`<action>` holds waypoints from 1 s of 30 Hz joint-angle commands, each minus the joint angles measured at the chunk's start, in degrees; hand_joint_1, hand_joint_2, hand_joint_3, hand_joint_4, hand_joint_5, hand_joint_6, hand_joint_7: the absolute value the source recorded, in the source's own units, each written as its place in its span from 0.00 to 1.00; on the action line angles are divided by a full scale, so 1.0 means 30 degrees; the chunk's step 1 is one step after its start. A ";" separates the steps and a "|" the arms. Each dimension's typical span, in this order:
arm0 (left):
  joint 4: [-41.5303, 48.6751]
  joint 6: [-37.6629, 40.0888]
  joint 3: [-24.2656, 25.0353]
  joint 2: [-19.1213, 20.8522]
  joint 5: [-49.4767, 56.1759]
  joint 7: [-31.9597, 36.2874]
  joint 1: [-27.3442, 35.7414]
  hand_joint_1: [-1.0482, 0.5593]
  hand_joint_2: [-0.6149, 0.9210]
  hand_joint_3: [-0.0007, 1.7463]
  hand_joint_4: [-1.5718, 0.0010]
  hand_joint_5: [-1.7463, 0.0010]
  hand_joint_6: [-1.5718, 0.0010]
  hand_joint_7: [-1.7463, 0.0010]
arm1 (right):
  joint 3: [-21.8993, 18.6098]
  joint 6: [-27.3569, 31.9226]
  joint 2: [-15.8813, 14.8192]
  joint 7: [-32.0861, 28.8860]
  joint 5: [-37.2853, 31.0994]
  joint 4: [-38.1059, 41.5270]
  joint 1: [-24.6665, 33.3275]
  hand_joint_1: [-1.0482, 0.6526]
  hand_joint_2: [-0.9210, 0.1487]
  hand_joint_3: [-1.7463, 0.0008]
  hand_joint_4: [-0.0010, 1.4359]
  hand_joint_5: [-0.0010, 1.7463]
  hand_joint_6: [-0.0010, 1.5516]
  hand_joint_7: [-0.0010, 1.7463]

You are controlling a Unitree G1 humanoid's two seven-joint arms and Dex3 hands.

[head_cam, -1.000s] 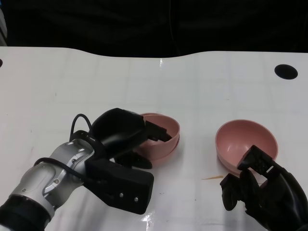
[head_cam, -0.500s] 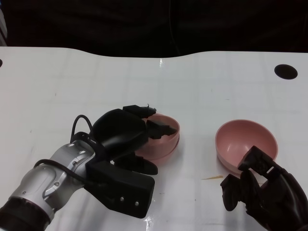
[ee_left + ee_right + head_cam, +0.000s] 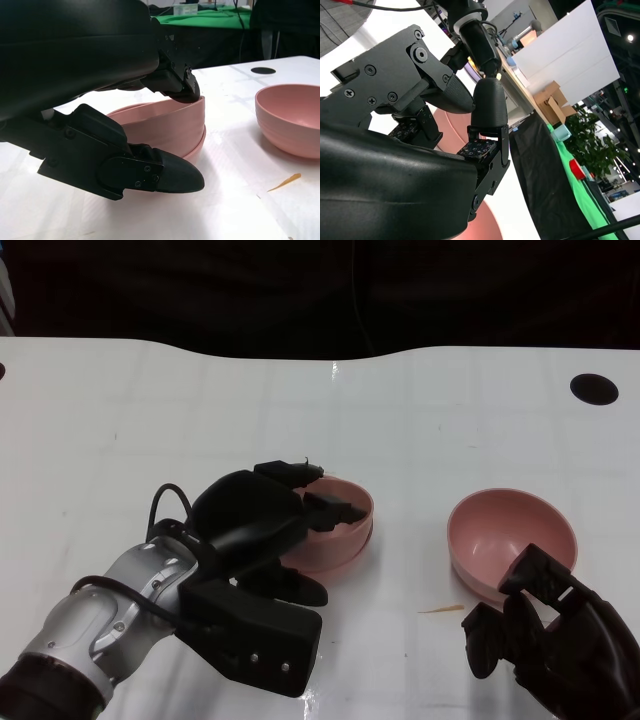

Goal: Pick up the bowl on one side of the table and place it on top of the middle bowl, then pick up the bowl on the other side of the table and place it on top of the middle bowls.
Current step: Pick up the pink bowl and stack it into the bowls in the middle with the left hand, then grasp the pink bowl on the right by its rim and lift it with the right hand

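White surface (image 3: 200,400) carries two stacked pink bowls (image 3: 340,530) at its middle; the left robot hand (image 3: 265,515) hangs at their rim, fingers spread, gripping nothing. Right of the stack sits a single pink bowl (image 3: 505,530), with the right robot hand (image 3: 540,635) just beside it, fingers closed, empty.

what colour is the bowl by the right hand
Pink bowl, plain, clearest in the head view near the right hand.

Matt pink plastic bowls (image 3: 512,528) on a glossy white table (image 3: 200,410)
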 commanded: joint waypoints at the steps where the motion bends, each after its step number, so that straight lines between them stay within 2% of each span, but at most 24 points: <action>1: -0.0885 0.0085 0.0273 0.0433 -0.0018 0.0428 0.0537 0.17 1.00 0.15 0.84 0.99 0.69 1.00 | -0.0191 0.0084 -0.0266 0.0008 0.0157 -0.0119 0.0003 0.62 0.34 0.25 0.66 1.00 0.43 1.00; 13: -0.4121 -0.0488 0.1948 0.1324 -0.1295 0.0855 0.2640 0.21 1.00 0.14 0.82 0.99 0.67 0.99 | -0.0241 0.0175 -0.0430 0.0167 0.0189 -0.0125 -0.0051 0.63 0.33 0.25 0.66 1.00 0.43 1.00; 15: -0.4657 -0.0656 0.2439 0.1438 -0.1780 0.1077 0.3298 0.23 1.00 0.12 0.77 0.97 0.64 0.98 | -0.0276 0.0055 -0.0429 0.0404 0.0271 0.0009 -0.0094 0.63 0.31 0.27 0.66 1.00 0.42 1.00; 24: -0.7495 -0.1001 0.5359 0.0914 -0.7459 0.0020 0.7506 0.38 1.00 0.02 0.63 0.94 0.55 0.98 | -0.0372 0.0064 -0.0453 0.0309 0.0057 0.0123 -0.0206 0.63 0.30 0.27 0.66 1.00 0.43 1.00; 30: -0.9110 0.0540 0.6548 0.0517 -1.2598 -0.2859 0.9290 0.43 1.00 0.06 0.61 0.94 0.56 0.99 | -0.0445 0.0169 -0.0512 0.0409 0.0167 0.0207 -0.0264 0.62 0.30 0.28 0.66 1.00 0.43 1.00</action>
